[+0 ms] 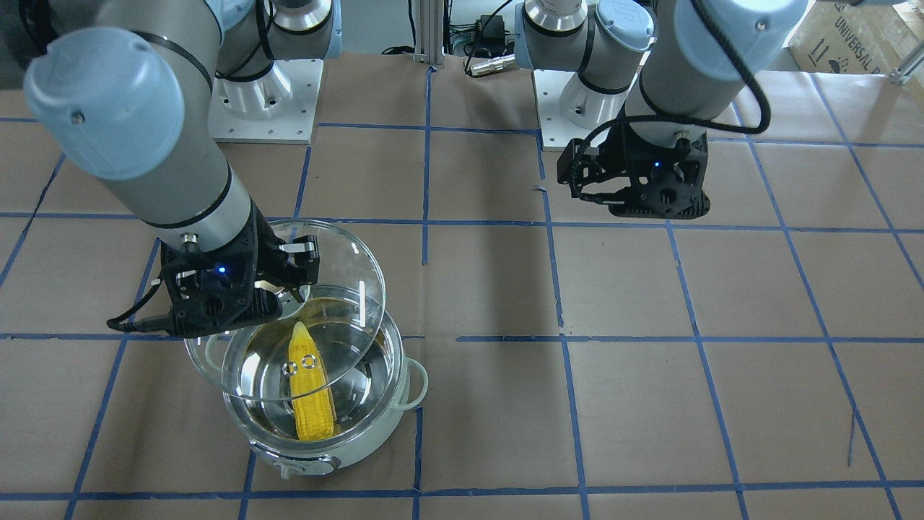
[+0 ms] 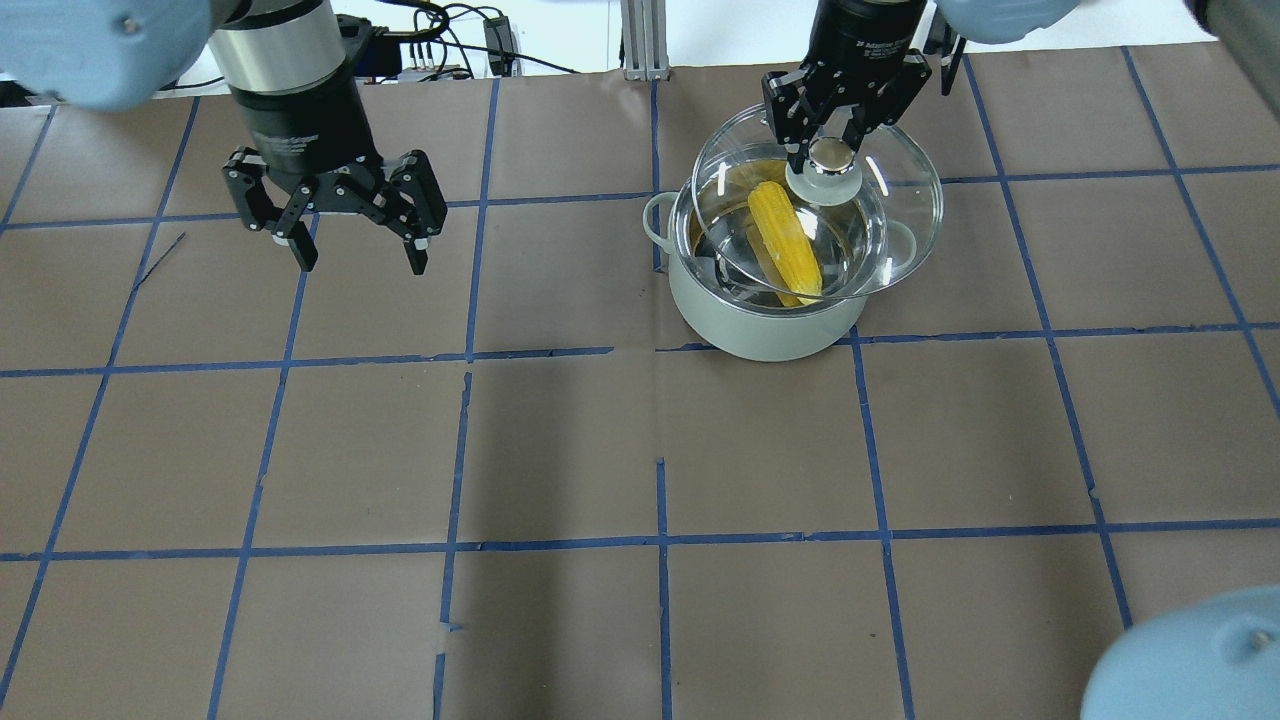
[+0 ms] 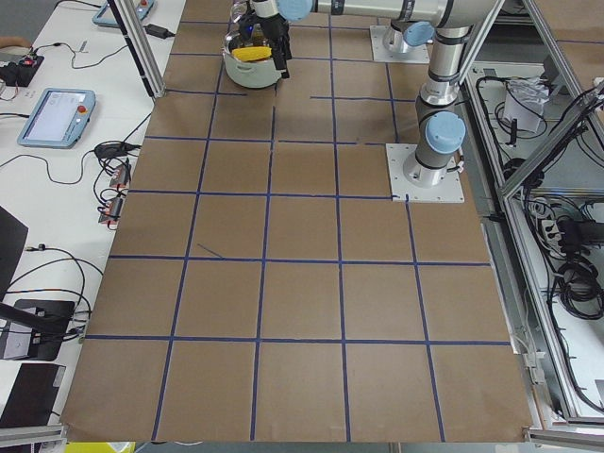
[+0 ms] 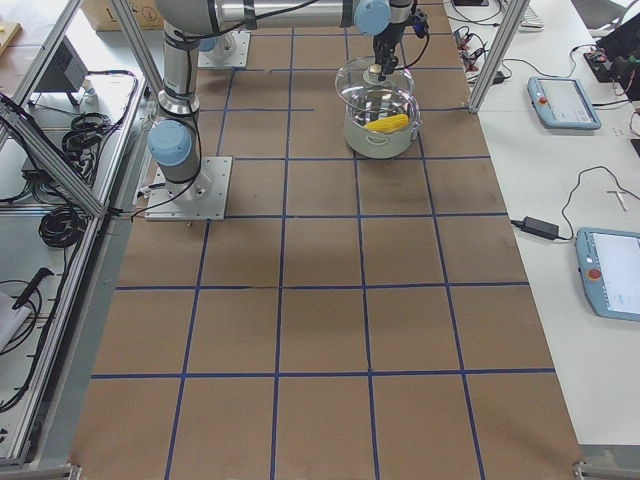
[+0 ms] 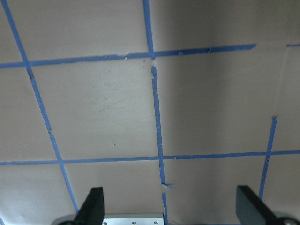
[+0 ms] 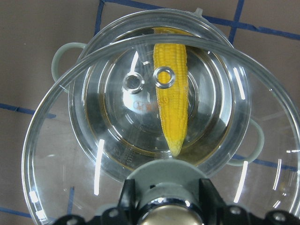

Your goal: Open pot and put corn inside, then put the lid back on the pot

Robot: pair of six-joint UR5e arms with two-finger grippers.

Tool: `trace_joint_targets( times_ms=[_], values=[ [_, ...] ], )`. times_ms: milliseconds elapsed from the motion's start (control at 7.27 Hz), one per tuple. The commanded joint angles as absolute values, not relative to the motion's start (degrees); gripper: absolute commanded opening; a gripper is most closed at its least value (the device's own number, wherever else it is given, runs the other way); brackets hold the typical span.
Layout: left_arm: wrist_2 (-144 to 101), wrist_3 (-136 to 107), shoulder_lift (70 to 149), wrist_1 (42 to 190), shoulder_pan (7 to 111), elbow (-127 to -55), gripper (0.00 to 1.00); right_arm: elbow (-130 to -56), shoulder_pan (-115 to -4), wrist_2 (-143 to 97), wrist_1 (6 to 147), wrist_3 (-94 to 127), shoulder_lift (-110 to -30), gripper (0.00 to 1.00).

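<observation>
The pale mint-green pot (image 2: 760, 325) stands on the table at the far side, a little right of the middle. The yellow corn (image 2: 785, 240) lies inside it, also in the right wrist view (image 6: 172, 108). My right gripper (image 2: 832, 160) is shut on the knob (image 6: 164, 171) of the clear glass lid (image 2: 900, 200). It holds the lid just above the pot, offset toward the robot's side, so it covers only part of the opening. My left gripper (image 2: 359, 262) is open and empty above bare table at the far left; its fingertips (image 5: 93, 206) show over the paper.
Brown paper with a blue tape grid (image 2: 660, 350) covers the table. The arm bases (image 1: 267, 101) stand at the robot's edge. The pot's loop handles (image 2: 655, 215) stick out at its sides. Tablets and cables (image 4: 560, 100) lie on side benches off the table.
</observation>
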State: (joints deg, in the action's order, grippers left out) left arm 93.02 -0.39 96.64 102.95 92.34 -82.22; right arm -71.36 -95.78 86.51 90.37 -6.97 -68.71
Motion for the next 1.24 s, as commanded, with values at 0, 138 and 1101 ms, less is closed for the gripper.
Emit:
trace_joint_targets(
  times_ms=[0,138,1101],
  values=[
    [92.9,-0.17,88.97,95.04,90.71,-90.15,1.0,-70.84,-95.98,87.1,94.03,-6.94,-64.88,0.34],
    [92.81,-0.26,87.73,88.75,90.79,-92.44,1.0,-70.75,-95.98,86.75,94.13,-6.94,-63.99,0.34],
    [92.72,-1.06,90.44,87.54,90.62,-89.57,1.0,-70.84,-97.56,87.1,95.01,-6.94,-61.0,0.34]
  ],
)
